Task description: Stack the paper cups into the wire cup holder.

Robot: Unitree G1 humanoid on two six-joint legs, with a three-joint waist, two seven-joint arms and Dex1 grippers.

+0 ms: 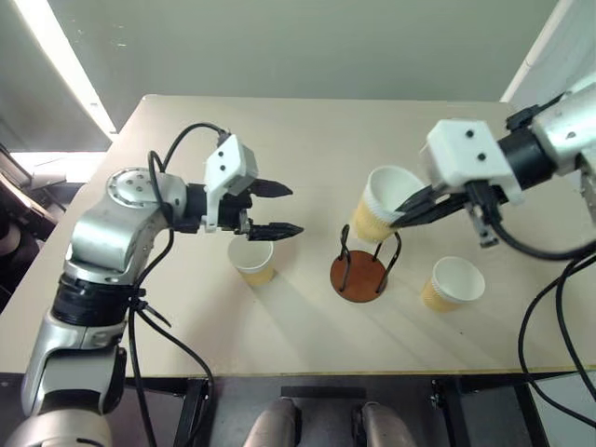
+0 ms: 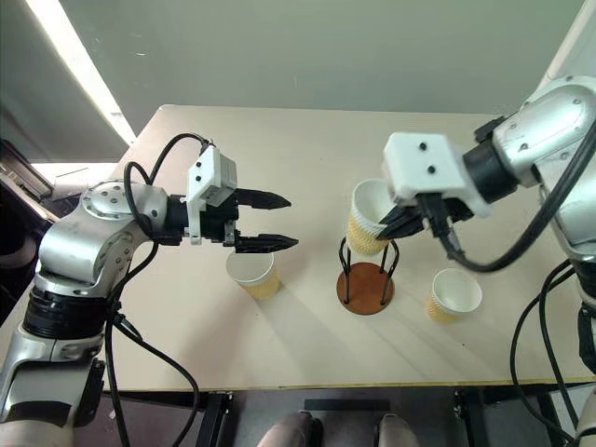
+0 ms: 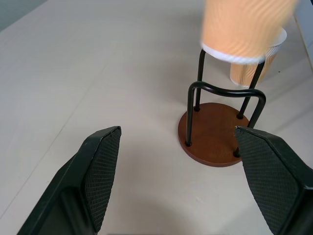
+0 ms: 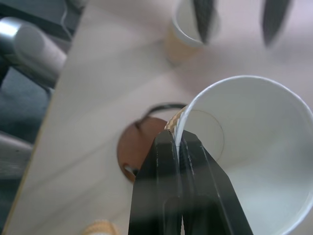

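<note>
Paper cup (image 1: 384, 212) hung tilted just above the wire cup holder (image 1: 358, 273), its rim pinched in the right claw (image 4: 178, 147). Left claw (image 1: 277, 209) hovered spread wide over another cup (image 1: 252, 260) on the counter (image 1: 307, 140); a third cup (image 1: 453, 283) stood beside the holder.

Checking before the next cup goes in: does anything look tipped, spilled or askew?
Only the paper cup pinched by its rim in the right gripper is tilted, above the wire cup holder. The two cups on the table stand upright.

Silver arms, white wrist housings, black cables, black-fingered left hand (image 1: 277, 209)
</note>
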